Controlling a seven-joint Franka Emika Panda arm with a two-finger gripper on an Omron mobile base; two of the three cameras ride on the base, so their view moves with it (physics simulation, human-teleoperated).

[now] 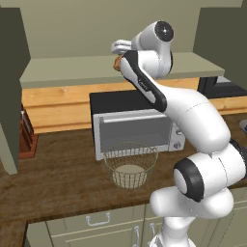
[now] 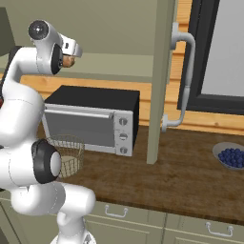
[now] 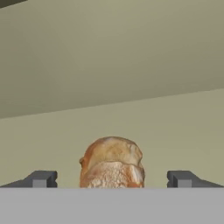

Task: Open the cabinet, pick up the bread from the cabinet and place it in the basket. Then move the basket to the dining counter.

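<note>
Now the gripper point(image 3: 112, 179) is up inside the open cabinet point(image 1: 120, 67).
Fingers point(image 3: 41, 178) spread wide either side of the bread point(image 3: 112, 162), which sits on the cabinet shelf; the basket point(image 1: 130, 165) waits on the tabletop point(image 1: 58, 178) before the toaster oven point(image 1: 132, 128).

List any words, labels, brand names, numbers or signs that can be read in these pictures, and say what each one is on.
None can be read.
Toaster oven: its three knobs carry no legible markings.
Bread, basket, cabinet door and drawer fronts: plain, no text.
Robot arm and hand: no brand mark or label shows.
</note>
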